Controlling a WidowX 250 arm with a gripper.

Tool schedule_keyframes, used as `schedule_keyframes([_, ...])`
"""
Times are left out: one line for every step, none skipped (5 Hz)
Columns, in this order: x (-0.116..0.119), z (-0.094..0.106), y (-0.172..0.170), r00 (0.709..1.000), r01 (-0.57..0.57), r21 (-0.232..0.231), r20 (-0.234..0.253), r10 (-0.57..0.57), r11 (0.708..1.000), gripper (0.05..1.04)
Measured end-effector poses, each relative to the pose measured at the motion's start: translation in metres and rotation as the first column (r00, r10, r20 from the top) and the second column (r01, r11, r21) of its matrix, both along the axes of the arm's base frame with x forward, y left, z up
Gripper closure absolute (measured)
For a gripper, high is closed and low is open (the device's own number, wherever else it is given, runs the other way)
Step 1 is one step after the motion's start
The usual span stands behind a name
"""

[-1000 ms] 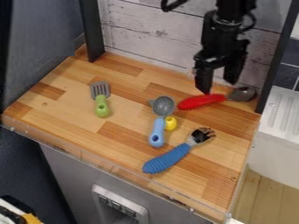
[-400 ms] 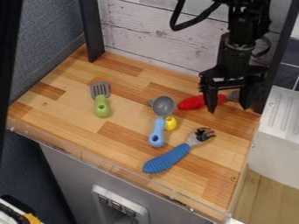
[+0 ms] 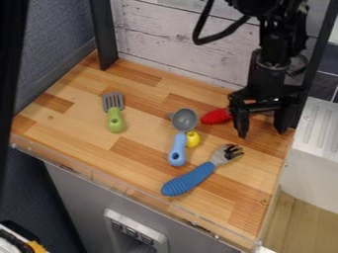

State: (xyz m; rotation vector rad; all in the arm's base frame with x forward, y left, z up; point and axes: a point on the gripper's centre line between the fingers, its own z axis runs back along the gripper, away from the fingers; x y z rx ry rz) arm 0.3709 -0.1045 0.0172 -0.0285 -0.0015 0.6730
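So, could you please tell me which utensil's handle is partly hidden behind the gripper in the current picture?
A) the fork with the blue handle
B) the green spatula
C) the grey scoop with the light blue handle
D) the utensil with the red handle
D: the gripper covers part of the red handle, whose left end shows beside it.

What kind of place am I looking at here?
Probably a toy kitchen set up for a robot: little utensils, like the green spatula and the blue fork, lie on a wooden counter, and a black arm with a pincer hangs over it.
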Motion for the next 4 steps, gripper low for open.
schedule_keyframes([0.0003, -0.0012, 0.0013, 0.995, -0.097, 0.018, 0.003, 0.097, 0.995, 0.422])
schedule_keyframes([-0.0003, -0.0018, 0.0043, 0.981, -0.196, 0.036, 0.001, 0.196, 0.98, 0.721])
schedule_keyframes([-0.0013, -0.0018, 0.0052, 0.969, -0.246, 0.043, -0.003, 0.246, 0.968, 0.931])
schedule_keyframes([-0.0027, -0.0062, 0.0063, 0.969, -0.246, 0.058, -0.022, 0.247, 0.968, 1.022])
